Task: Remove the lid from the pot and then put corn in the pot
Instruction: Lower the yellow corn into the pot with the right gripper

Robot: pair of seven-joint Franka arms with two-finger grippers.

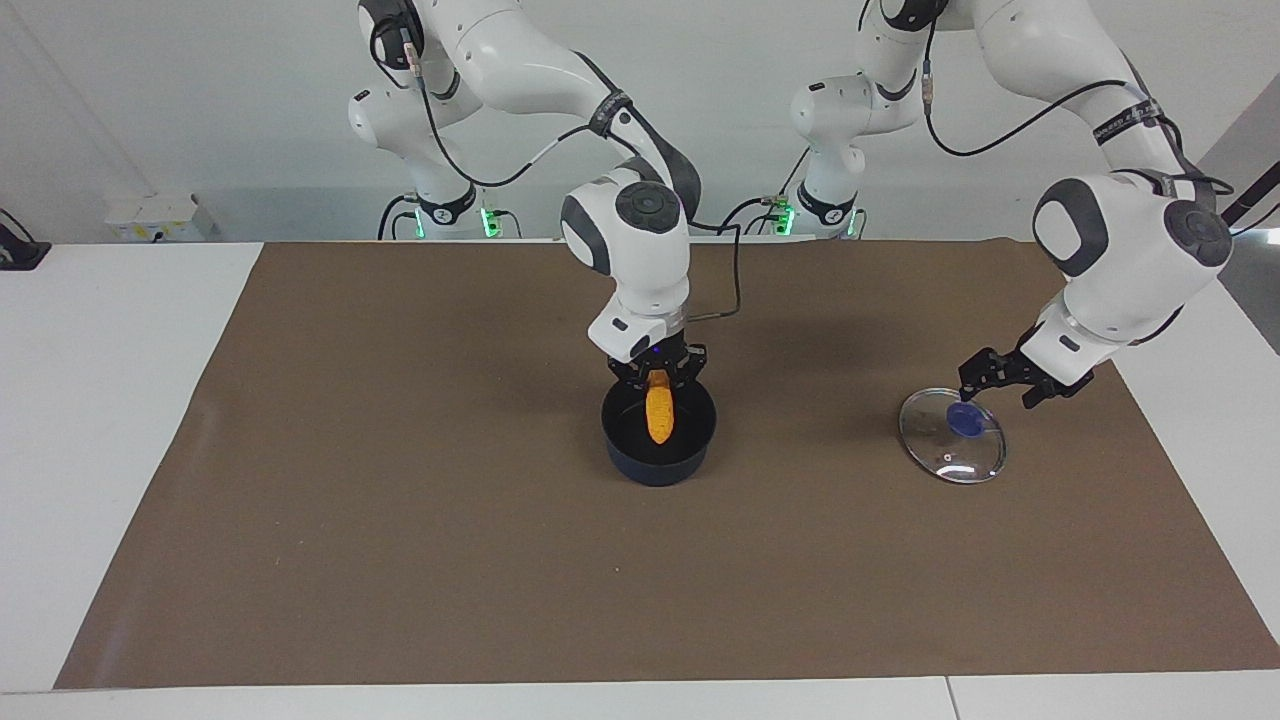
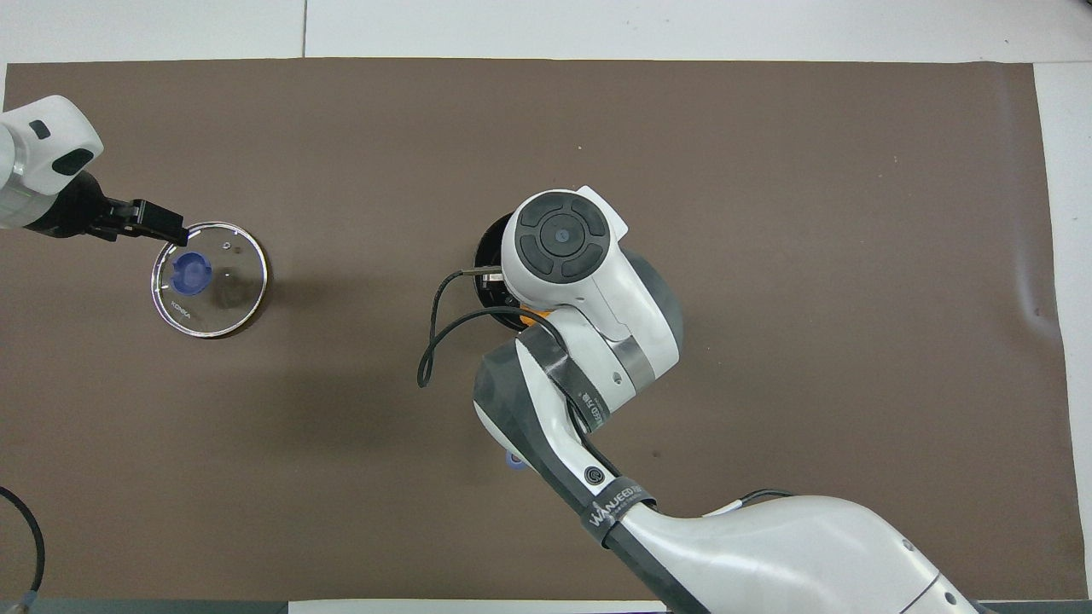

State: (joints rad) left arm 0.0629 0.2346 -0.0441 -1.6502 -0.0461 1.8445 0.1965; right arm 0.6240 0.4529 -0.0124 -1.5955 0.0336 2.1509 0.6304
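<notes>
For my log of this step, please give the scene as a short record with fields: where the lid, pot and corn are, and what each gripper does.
lid: flat on the brown mat, toward the left arm's end of the table
pot: mid-mat, uncovered
corn: upright, lower end inside the pot
right gripper: over the pot, shut on the corn's top end
left gripper: open, well above the lid and its blue knob
stage: lid off; corn not yet released

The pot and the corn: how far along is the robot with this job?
Lid already lies on the mat, off the pot, left gripper open well above its knob. Right gripper holds the corn upright inside the pot. Left: letting go.
</notes>
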